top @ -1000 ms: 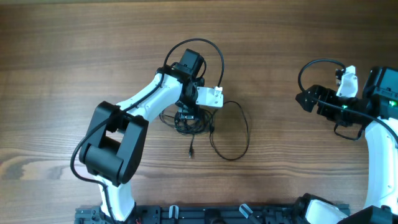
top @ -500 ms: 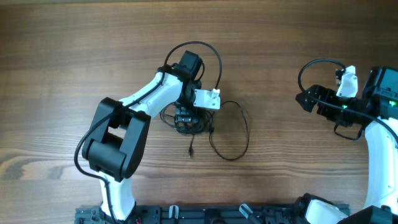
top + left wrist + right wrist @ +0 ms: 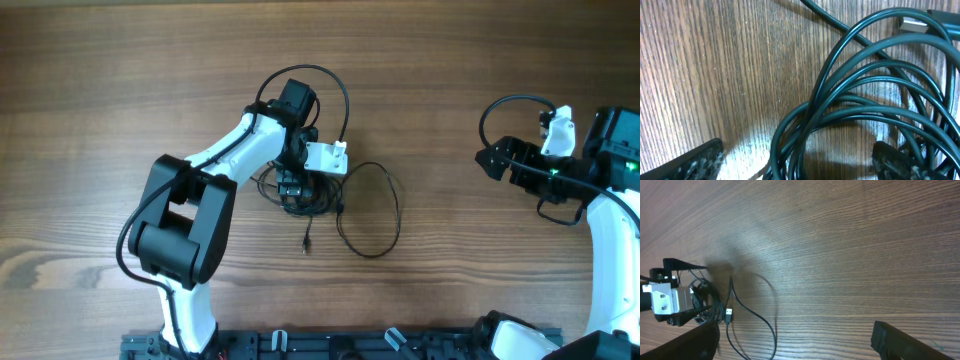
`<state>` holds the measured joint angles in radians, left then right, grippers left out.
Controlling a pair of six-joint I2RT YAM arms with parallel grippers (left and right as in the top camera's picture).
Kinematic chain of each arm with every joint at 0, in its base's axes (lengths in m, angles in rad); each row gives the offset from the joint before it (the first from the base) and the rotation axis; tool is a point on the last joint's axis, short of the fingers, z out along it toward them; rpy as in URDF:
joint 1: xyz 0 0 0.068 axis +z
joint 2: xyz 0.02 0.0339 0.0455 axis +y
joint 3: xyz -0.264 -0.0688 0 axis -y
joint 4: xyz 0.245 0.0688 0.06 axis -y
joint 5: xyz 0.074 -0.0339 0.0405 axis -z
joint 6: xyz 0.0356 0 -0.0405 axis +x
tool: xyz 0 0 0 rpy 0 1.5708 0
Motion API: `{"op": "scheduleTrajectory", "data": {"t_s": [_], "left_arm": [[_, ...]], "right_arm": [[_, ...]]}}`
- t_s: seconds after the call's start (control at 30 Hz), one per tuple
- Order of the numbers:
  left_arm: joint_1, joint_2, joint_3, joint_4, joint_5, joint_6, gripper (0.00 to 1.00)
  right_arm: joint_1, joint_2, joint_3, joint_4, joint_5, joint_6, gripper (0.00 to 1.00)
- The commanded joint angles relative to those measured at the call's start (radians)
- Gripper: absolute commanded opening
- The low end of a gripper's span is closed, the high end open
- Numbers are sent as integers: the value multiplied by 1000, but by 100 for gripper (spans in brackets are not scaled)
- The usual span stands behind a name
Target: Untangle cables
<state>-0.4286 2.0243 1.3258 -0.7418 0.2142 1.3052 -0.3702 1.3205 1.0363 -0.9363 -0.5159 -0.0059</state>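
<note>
We are hanging our left claw (image 3: 792, 162) over the cables (image 3: 303, 203), near the middle of the desk (image 3: 100, 80). Its fingers (image 3: 695, 159) are standing wide apart around the knotted bundle, not pinching it. One loose loop (image 3: 390, 215) is lying just to the right. Our right claw (image 3: 795, 342) is sitting wide apart and empty by the right edge. We are thinking almost all the untangling is left.

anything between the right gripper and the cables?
Only bare table. In the overhead view nothing sits between the right gripper and the cables; the right wrist view agrees.
</note>
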Motion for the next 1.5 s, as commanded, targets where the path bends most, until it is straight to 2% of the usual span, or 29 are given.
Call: {"op": "scheduleTrajectory", "data": {"t_s": [0.0, 0.33, 0.6, 0.7, 1.0, 1.07, 1.47], "left_arm": [[4, 32, 0, -4, 44, 23, 99], [-5, 70, 0, -37, 43, 9, 100], [-8, 70, 0, -273, 43, 1, 100], [-8, 70, 0, -260, 43, 0, 100], [-8, 71, 0, -71, 43, 17, 100], [-8, 71, 0, -69, 43, 53, 100], [-7, 119, 0, -88, 42, 53, 100]], "right_arm": [[-3, 10, -4, -2, -1, -19, 100], [-3, 10, -4, -3, -1, -20, 100], [-3, 10, -4, 1, -1, -20, 100], [-3, 10, -4, 1, -1, -19, 100], [-3, 10, -4, 1, -1, -20, 100], [-3, 10, -4, 1, -1, -20, 100], [-3, 10, -4, 0, 0, -20, 100]]}}
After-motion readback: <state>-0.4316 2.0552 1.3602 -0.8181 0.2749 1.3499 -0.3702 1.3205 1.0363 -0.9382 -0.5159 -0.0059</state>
